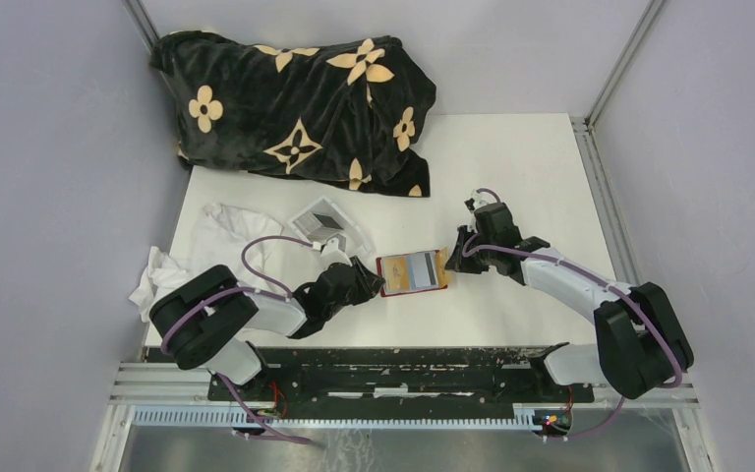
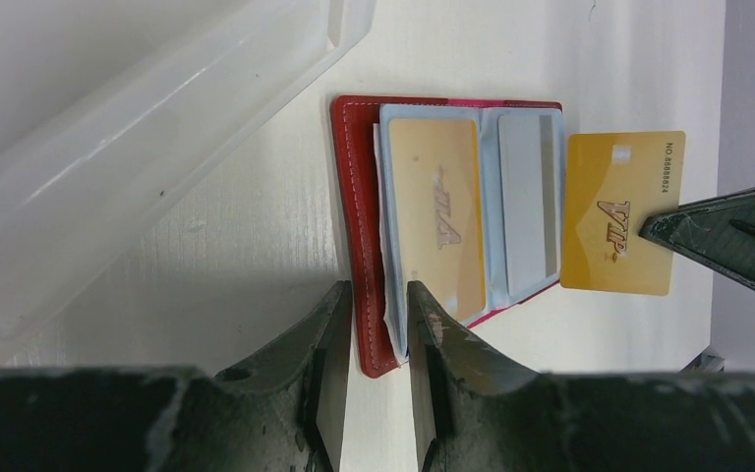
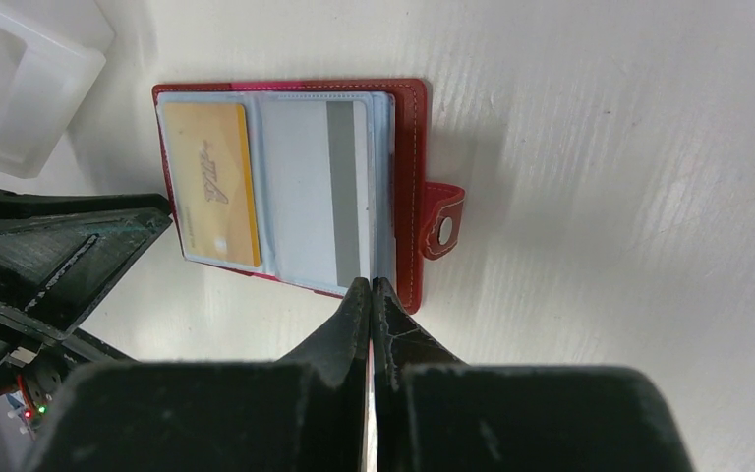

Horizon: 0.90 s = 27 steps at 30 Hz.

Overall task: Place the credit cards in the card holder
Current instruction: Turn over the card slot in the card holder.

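The red card holder [image 1: 412, 274] lies open on the white table, with its snap tab [image 3: 442, 222] unfastened. One yellow credit card [image 2: 437, 211] and one grey card [image 2: 529, 202] sit in its clear sleeves. My left gripper [image 2: 378, 339] is partly open around the holder's red cover edge [image 2: 354, 226] and the sleeves beside it. My right gripper [image 3: 371, 287] is shut on a second yellow credit card [image 2: 621, 211] at the holder's other edge. In the right wrist view that card is edge-on between the jaws and barely shows.
A clear plastic box [image 1: 329, 224] lies just behind the left gripper [image 1: 372, 278]. Crumpled white cloth [image 1: 211, 239] is on the left, and a black flowered blanket [image 1: 295, 98] fills the back. Grey walls close both sides.
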{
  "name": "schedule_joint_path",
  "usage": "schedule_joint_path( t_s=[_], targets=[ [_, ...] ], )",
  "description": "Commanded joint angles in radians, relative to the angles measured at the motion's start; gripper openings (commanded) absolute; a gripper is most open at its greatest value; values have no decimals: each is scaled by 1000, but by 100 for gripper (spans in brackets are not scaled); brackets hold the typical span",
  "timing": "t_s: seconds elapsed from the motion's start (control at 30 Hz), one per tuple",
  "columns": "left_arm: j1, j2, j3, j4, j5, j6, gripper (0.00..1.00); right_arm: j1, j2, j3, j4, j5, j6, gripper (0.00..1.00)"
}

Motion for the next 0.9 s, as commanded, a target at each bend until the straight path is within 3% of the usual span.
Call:
schedule_joint_path(
  t_s=[0.0, 0.87],
  targets=[
    [-3, 11, 25, 41, -14, 21, 34, -7, 5, 26, 49, -5, 0, 1],
    [-2, 20, 30, 43, -10, 23, 33, -22, 14, 27, 73, -46, 14, 1]
  ],
)
